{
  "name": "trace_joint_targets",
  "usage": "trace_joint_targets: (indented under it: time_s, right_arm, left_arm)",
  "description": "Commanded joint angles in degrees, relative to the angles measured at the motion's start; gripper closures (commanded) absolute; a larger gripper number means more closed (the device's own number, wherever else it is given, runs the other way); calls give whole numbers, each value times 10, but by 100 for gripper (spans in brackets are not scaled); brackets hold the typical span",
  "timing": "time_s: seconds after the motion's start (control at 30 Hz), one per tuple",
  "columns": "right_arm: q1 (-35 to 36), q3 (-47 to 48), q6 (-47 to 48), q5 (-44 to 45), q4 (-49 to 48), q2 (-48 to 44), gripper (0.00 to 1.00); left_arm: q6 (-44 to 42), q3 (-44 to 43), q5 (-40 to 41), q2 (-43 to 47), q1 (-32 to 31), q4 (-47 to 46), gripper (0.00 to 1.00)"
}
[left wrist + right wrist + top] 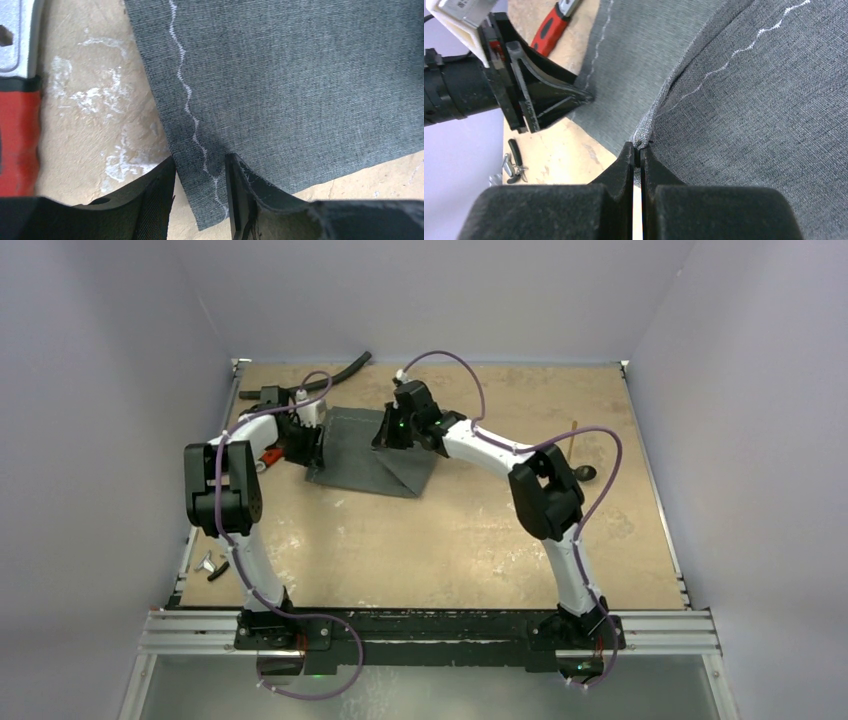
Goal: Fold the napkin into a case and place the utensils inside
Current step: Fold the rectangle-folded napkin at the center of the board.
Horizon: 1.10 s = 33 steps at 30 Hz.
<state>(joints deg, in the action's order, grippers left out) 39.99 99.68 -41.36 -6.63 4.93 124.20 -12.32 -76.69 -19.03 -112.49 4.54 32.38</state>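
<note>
The grey napkin (362, 468) lies at the back of the table, with one part lifted into a fold. My right gripper (384, 439) is shut on that raised edge, and a bunched bit of cloth (642, 134) sits pinched at its tips (636, 148). My left gripper (313, 447) is at the napkin's left edge. Its jaws stand apart astride the hemmed corner strip (200, 160), open. The napkin (290, 80) fills most of the left wrist view. The utensils lie far right behind the right arm: a black spoon (586, 473) and a thin gold piece (574, 432).
A red-handled wrench (270, 455) lies just left of the napkin, close to the left gripper (544, 95). A black hose (322, 379) curls at the back left. A small metal piece with a black bit (211, 565) sits near the table's left front edge. Walls enclose the table.
</note>
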Motion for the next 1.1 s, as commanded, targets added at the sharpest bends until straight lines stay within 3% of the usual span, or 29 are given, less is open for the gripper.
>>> trace_joint_targets:
  time_s: [0.0,0.47,0.8,1.07]
  right_arm:
    - [16,74,-3,-36,-2,22,100]
    - [38,223,-32,-125,-39,150,100]
    - [40,244,-36,-247,-134,199,100]
    - [43,251,-31,-270,-136,216,100]
  left_arm:
    - [18,13,-45,3,2,-14,60]
    - [24,20,-67,-8,16,-25,61]
    - [23,19,-63,-10,21,-24,61]
    - [23,20,-57,-7,21,-25,62]
